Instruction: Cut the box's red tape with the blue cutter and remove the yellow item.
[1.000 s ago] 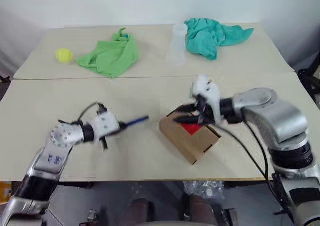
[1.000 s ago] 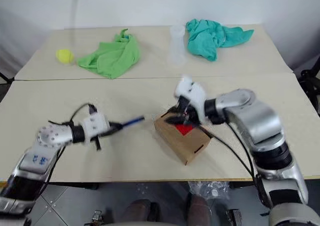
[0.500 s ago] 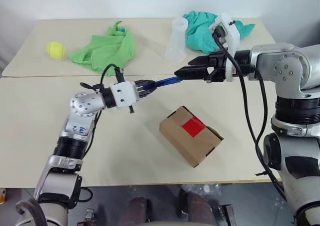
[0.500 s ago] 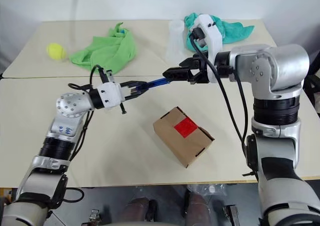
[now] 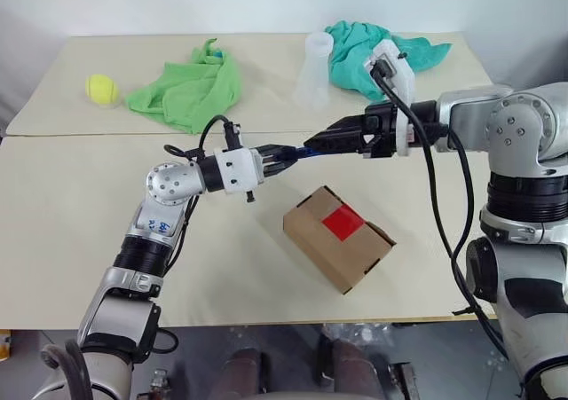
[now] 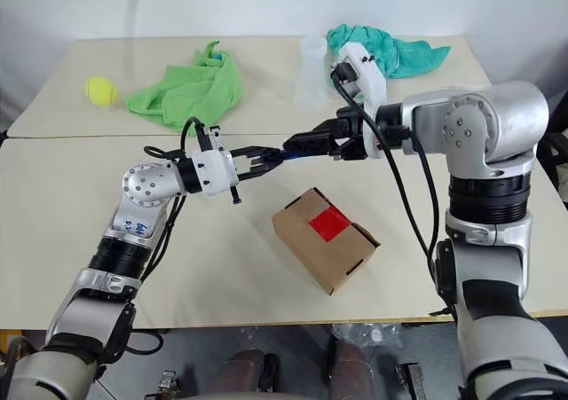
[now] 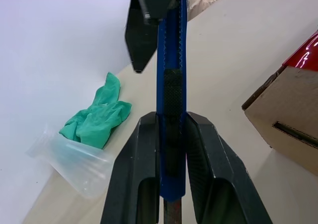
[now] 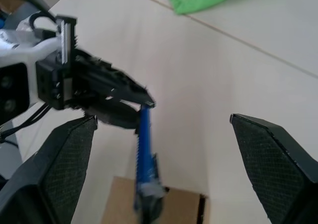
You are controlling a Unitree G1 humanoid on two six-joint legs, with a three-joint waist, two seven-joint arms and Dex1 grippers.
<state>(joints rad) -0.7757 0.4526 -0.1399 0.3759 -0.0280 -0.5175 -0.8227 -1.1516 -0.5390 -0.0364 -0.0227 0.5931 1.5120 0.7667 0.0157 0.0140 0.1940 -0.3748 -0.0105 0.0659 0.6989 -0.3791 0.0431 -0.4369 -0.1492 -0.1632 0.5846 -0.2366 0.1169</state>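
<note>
The brown box (image 5: 335, 240) lies on the near table with the red tape (image 5: 342, 224) across its top seam. Above the table, left of the box, my left gripper (image 5: 280, 154) is shut on the blue cutter (image 7: 169, 50), whose free end points toward my right arm. My right gripper (image 5: 312, 142) is open, its fingers (image 8: 64, 164) spread wide on either side of the cutter's (image 8: 146, 169) free end without touching it. The yellow item is on the far table.
On the far table lie a tennis ball (image 5: 101, 89), a green cloth (image 5: 188, 88), a clear plastic cup (image 5: 314, 69) and a teal cloth (image 5: 364, 50). A seam between the two tables runs just behind the grippers.
My left gripper rose and swung toward the middle with the cutter. My right gripper lifted off the box, opened wide and came up to the cutter's free end.
</note>
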